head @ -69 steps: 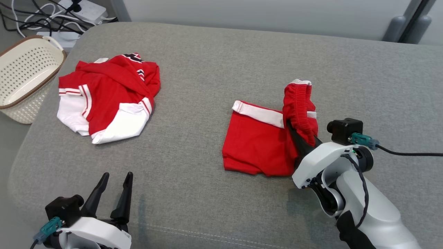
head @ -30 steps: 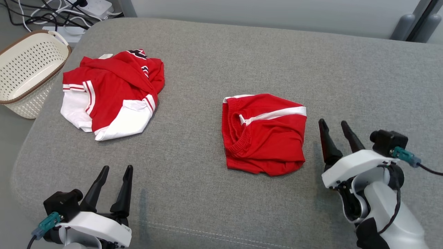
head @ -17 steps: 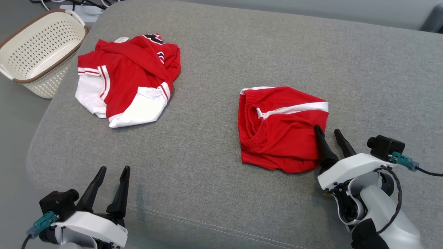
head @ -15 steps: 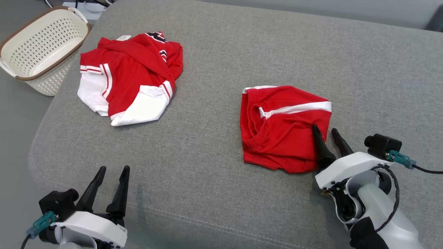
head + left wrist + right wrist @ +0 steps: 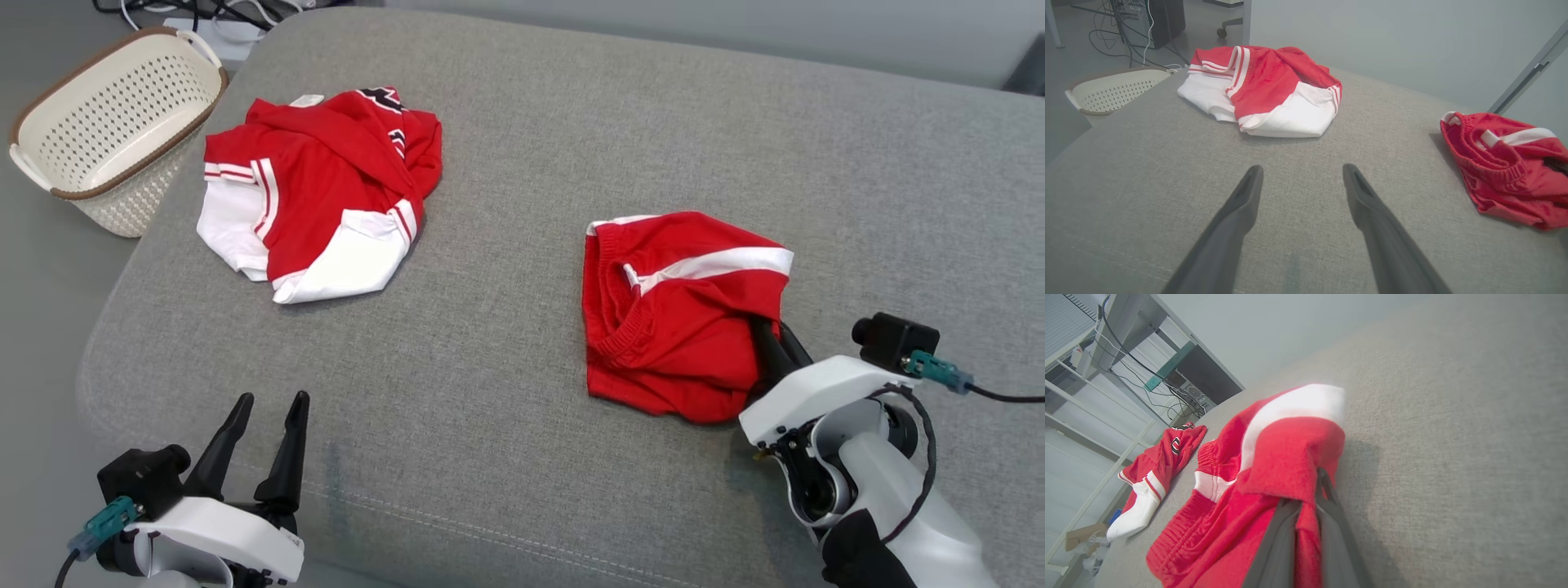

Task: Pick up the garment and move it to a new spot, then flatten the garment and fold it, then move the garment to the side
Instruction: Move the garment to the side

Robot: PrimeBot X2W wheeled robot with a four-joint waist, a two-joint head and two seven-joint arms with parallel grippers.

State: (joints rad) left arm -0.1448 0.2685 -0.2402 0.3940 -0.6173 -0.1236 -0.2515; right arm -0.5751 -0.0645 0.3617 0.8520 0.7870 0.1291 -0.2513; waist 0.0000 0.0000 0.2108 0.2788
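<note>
— Where are the red shorts [image 5: 678,327]?
— Folded on the grey cushion [image 5: 522,147], right of the jersey [image 5: 318,196]. The right gripper [image 5: 774,336] pinches their near right edge, tips buried in cloth, I think
— And the left gripper [image 5: 273,398]?
— Spread wide, low by the front edge

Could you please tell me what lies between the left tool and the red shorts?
Nothing but bare grey cushion: the left tool, open, and the red shorts are apart, as the head and left wrist views show.
</note>
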